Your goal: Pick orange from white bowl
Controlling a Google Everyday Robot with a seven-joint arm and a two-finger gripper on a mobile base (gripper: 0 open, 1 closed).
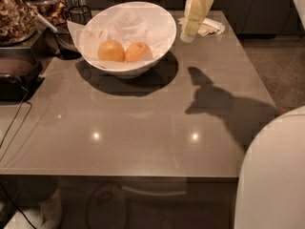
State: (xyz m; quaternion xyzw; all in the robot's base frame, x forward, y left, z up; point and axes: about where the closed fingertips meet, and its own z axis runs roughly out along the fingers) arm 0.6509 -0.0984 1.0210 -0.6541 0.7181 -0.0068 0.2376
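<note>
The white bowl (164,30) stands at the back left of the grey table, lined with crumpled white paper. Two round fruits lie side by side in it. The right one is the orange (138,52), deeper reddish-orange. The left one (111,50) is paler and yellower. My gripper (192,20), pale yellow, hangs from the top of the camera view just right of the bowl's rim, above the table. It holds nothing that I can see. It is apart from the orange, to its right and higher.
Crumpled paper napkins (210,27) lie behind the gripper. Glass jars (16,13), a black wire holder (79,13) and a dark appliance (16,80) with a cable stand at the left. A white robot part (274,175) fills the bottom right. The gripper's shadow (214,101) falls on the table.
</note>
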